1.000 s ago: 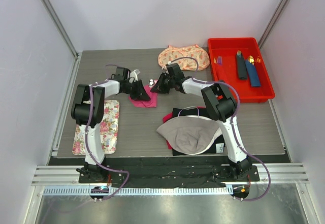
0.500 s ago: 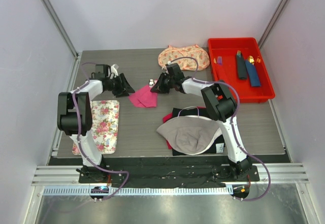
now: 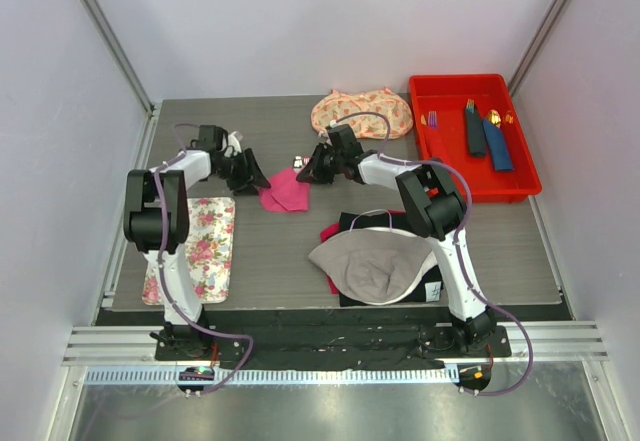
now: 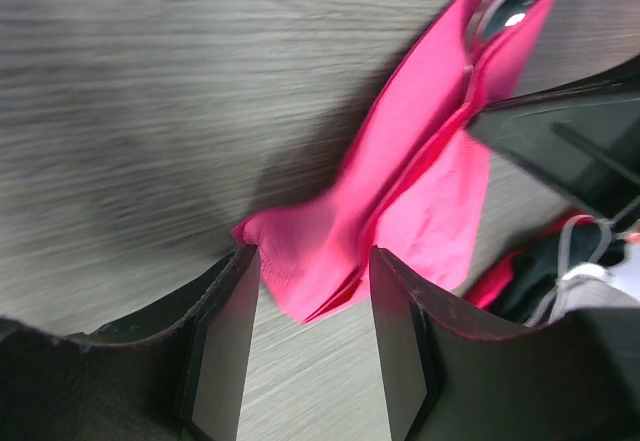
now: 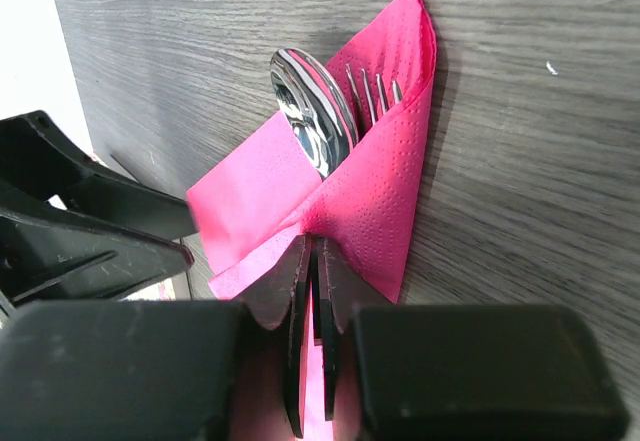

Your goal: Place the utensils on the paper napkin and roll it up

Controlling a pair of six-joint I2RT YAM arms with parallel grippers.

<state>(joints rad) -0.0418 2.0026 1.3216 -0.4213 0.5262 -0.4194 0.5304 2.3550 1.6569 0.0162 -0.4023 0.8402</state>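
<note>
The pink paper napkin (image 3: 286, 191) (image 5: 385, 201) lies on the table, folded over the utensils. A silver spoon (image 5: 312, 111) and fork tines (image 5: 375, 89) stick out of its open end, and they also glint in the top view (image 3: 298, 162). My right gripper (image 5: 318, 261) (image 3: 312, 169) is shut, pinching the napkin's fold just behind the spoon bowl. My left gripper (image 4: 312, 286) (image 3: 247, 173) is open at the napkin's left side. A loose corner of the napkin (image 4: 300, 276) lies between its fingers, and the pads (image 4: 225, 346) are not pressing it.
A red tray (image 3: 452, 161) at the back right holds dark napkin rolls with gold and purple utensils. A floral cloth (image 3: 362, 113) lies behind the grippers. A floral mat (image 3: 195, 246) sits at the front left, and a grey and black cloth pile (image 3: 375, 261) at the front centre.
My left gripper has opened, let go of the napkin and drawn back to the left. The napkin has settled lower on the table. The right gripper has held still.
</note>
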